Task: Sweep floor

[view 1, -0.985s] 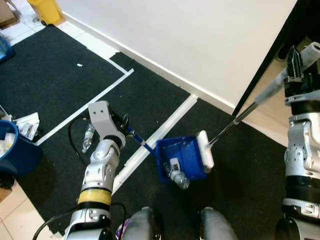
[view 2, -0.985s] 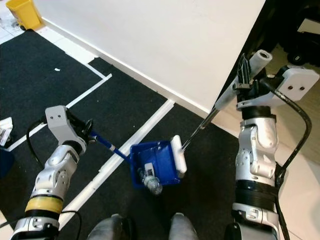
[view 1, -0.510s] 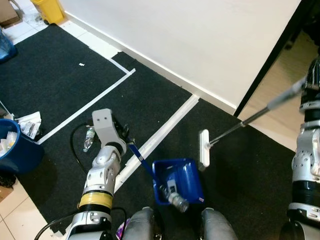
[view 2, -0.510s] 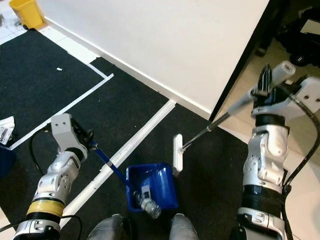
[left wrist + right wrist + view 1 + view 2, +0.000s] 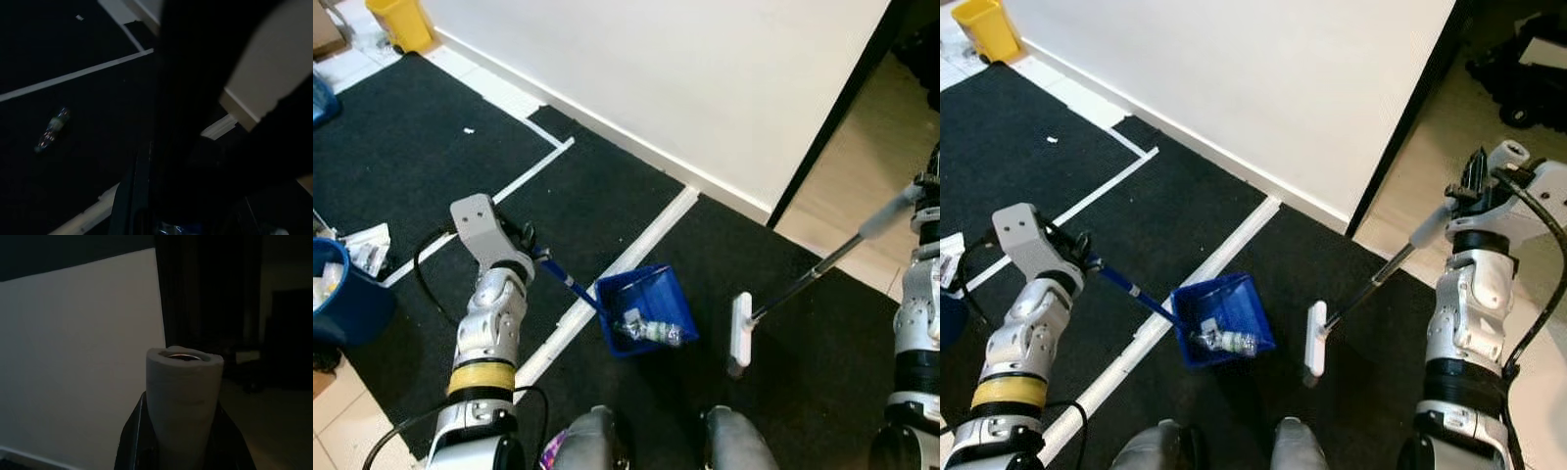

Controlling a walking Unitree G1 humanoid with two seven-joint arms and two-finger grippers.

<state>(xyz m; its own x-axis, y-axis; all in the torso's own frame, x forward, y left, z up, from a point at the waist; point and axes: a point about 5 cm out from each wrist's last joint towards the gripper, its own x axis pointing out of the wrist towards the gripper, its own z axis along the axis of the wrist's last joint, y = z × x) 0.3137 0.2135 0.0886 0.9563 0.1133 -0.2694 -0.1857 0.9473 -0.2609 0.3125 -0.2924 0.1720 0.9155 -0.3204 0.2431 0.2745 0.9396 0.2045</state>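
My left gripper [image 5: 534, 255] is shut on the thin blue handle of a blue dustpan [image 5: 658, 294], which sits on the black carpet in front of my feet. A clear plastic bottle [image 5: 651, 331] lies inside the pan. My right gripper [image 5: 1474, 182] is shut on the grey grip of a broom handle [image 5: 183, 401] held out to my right. The shaft slants down to the white broom head [image 5: 741, 333], which stands on the carpet a little to the right of the pan, apart from it. A second small bottle [image 5: 51, 129] lies loose on the carpet in the dark left wrist view.
White tape lines [image 5: 607, 279] cross the carpet. A white wall runs along the back, with a black door frame [image 5: 827, 117] and wood floor at the right. At my far left are a blue bin [image 5: 337, 294] and crumpled litter [image 5: 367, 243]; a yellow bin [image 5: 401, 20] stands at the back left.
The broom head has drawn away from the dustpan, rightward and nearer my feet. The dustpan has shifted left with the bottle still inside. My right arm has moved out to the right.
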